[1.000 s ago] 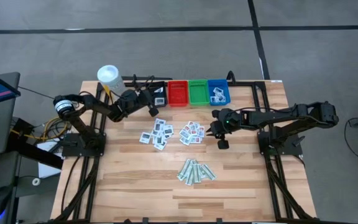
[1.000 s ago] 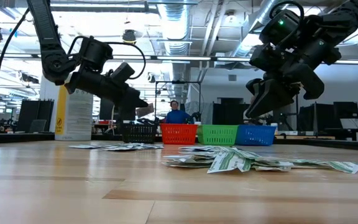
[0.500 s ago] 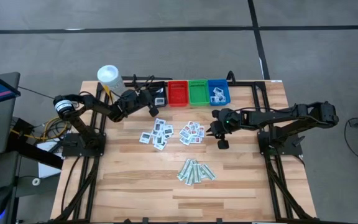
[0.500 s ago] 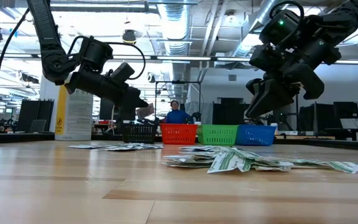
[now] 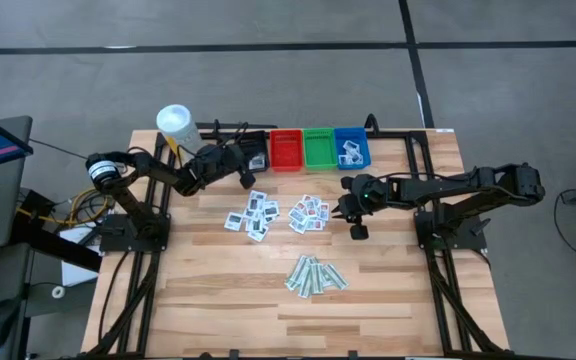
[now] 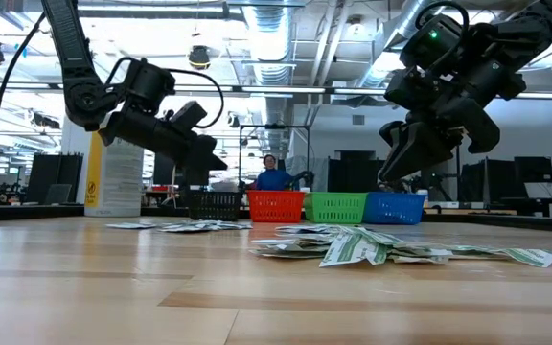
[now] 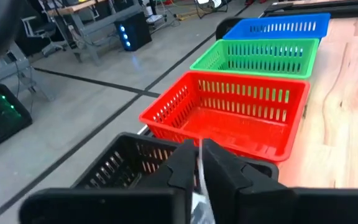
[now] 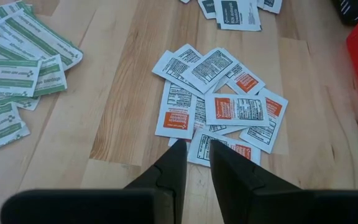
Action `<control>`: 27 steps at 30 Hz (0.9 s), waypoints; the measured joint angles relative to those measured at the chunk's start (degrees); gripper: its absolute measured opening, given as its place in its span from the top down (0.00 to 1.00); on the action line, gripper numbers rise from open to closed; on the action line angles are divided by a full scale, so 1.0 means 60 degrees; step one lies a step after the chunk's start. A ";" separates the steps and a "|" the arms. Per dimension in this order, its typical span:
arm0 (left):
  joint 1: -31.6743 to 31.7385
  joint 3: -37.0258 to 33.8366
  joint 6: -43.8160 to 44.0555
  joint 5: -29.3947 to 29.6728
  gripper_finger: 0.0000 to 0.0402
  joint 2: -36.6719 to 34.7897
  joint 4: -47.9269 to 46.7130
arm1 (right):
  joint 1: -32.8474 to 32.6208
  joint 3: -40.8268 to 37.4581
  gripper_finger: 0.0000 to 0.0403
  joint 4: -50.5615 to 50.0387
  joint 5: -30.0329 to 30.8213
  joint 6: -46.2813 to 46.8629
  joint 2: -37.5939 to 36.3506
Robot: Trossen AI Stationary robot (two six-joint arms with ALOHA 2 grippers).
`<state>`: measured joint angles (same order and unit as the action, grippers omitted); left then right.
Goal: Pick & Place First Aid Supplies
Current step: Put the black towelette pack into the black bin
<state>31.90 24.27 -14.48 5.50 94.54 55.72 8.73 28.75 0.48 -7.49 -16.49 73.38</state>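
Poised with fingers nearly closed on nothing, the right gripper (image 8: 192, 151) is hanging just over the near edge of the red-print packets (image 8: 222, 109), evidently lining up its next pick, with the pale-green strips (image 5: 315, 274) lying nearer the table's front edge. Farther back, the left gripper (image 7: 199, 167) has just let go of a thin white packet (image 7: 200, 200) above the black bin (image 7: 120, 168), seemingly placing it there, while the red bin (image 7: 241, 112) sits just beyond.
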 joint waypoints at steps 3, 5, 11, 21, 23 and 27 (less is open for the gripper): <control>0.0000 -0.0004 0.0048 0.0000 0.83 0.0000 -0.0108 | 0.0000 0.0000 0.84 0.0002 0.0000 0.0000 0.0000; 0.0000 -0.0004 0.0257 -0.0001 0.79 0.0000 -0.0109 | 0.0004 0.0000 0.84 -0.0001 0.0000 0.0000 0.0000; -0.0093 -0.0004 0.0983 0.0004 0.72 0.0000 -0.0112 | 0.0004 0.0000 0.84 0.0000 0.0000 0.0000 0.0000; -0.1550 -0.0004 0.1309 -0.0004 0.71 0.0000 -0.0112 | 0.0000 0.0000 0.84 -0.0001 0.0000 0.0003 0.0000; -0.1997 -0.0004 0.1246 -0.0001 0.71 0.0000 -0.0112 | 0.0000 0.0000 0.84 -0.0001 0.0000 0.0004 0.0000; -0.2920 -0.0004 0.1239 -0.0004 0.71 0.0000 -0.0133 | 0.0001 0.0000 0.84 -0.0001 -0.0007 0.0004 0.0000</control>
<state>14.38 24.25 -7.05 5.48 94.54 54.92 8.74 28.75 0.47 -7.53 -16.47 73.38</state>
